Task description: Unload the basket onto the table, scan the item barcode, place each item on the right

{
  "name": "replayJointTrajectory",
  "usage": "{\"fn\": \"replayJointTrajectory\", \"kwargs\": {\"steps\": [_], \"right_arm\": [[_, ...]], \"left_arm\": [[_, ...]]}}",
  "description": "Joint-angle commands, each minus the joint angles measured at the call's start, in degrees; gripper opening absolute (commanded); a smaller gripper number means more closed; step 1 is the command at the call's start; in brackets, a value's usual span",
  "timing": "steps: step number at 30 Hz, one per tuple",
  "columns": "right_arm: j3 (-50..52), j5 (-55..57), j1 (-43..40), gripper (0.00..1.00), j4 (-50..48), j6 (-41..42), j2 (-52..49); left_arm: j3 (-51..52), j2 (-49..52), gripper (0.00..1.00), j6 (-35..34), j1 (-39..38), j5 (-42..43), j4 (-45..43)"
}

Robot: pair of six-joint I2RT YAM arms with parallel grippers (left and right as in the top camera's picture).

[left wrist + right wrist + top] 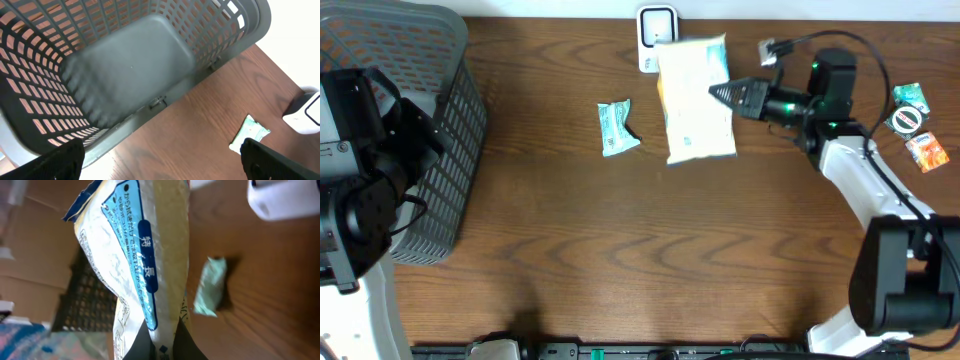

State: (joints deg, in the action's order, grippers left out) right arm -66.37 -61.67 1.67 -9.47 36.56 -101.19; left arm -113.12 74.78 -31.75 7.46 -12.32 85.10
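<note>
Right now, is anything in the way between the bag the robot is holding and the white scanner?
Nothing visible is. The right gripper is shut on the bag, whose top corner is right beside the scanner. The small green packet lies off to the side.

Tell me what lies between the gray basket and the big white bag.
A small green packet, touching neither basket nor bag; the overhead view shows it.

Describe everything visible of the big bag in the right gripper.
The bag is a large crinkly plastic pouch, cream and white, with a blue band of Japanese print and an orange edge. The right gripper is shut on its right edge, apparently holding it off the table, far end by the white scanner.
</note>
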Motion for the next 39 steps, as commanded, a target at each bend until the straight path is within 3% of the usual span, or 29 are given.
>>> {"fn": "replayJointTrajectory", "kwargs": {"steps": [1,6,13,33,39], "right_arm": [[-0.4,4.5,0.0,0.01,-5.6,13.0,2.2],[-0.4,10.5,2.4,0.01,-16.8,20.6,2.5],[-0.4,12.9,7.1,0.01,-15.0,22.5,2.4],[-0.4,15.3,8.1,0.01,-4.3,12.1,2.4],[-0.4,19.0,8.2,0.01,-1.3,5.2,2.4]], "left_arm": [[-0.4,0.1,0.98,-0.5,0.3,-0.2,0.1],[-0.4,0.1,0.98,-0.5,0.3,-0.2,0.2],[-0.4,0.1,0.98,-0.5,0.3,-0.1,0.2],[-0.4,0.1,0.98,-0.5,0.3,-0.2,0.2],[-0.4,0.1,0.98,-0.5,0.3,-0.2,0.1]]}}
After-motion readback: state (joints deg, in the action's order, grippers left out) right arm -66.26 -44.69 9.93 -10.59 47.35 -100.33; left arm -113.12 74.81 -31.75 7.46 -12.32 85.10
